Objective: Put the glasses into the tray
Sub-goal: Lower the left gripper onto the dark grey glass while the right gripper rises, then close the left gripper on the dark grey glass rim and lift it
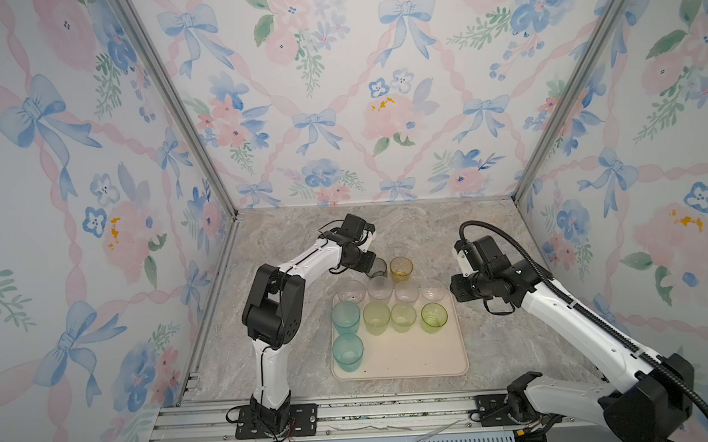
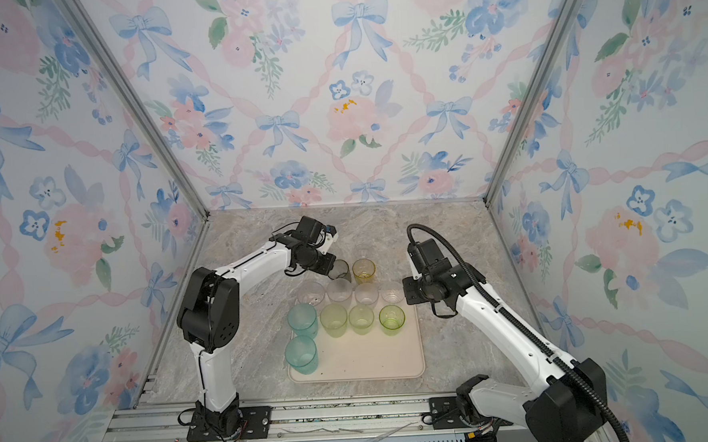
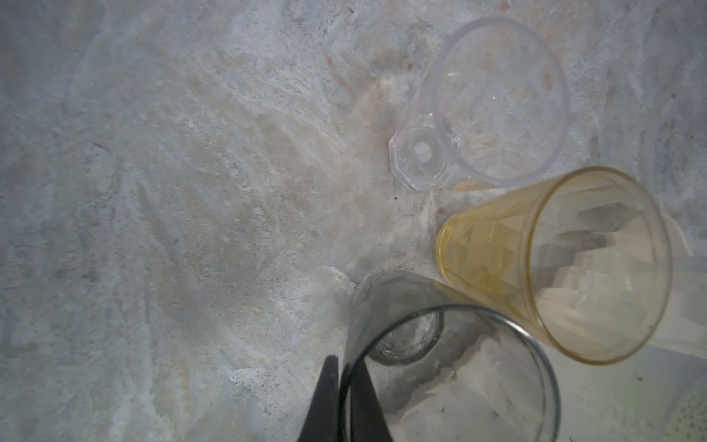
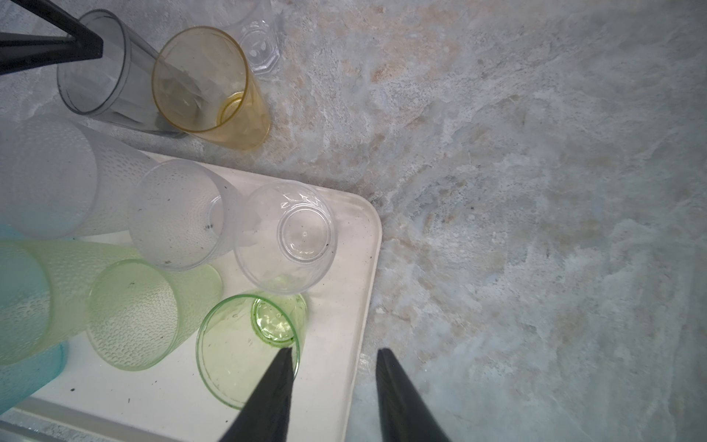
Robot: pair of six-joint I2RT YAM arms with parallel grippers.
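Pastel plastics on your veined grey-beige stone bench [image 1: 287, 250]
You see a cream-beige flat rectangular plastic tray [image 1: 409, 352], teal translucent tumblers [image 1: 346, 317], yellow-green tumblers [image 1: 376, 317], frosted clear dimpled tumblers [image 1: 380, 288], a smoky grey tumbler [image 3: 451, 375] and an amber faceted tumbler [image 1: 401, 269]; the wallpaper [image 1: 318, 124] shows blue bows and pink flowers.

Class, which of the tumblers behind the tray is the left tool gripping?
The smoky grey tumbler: the left tool pinches its rim wall, while the amber tumbler and the tiny clear tumbler beside it stand untouched.
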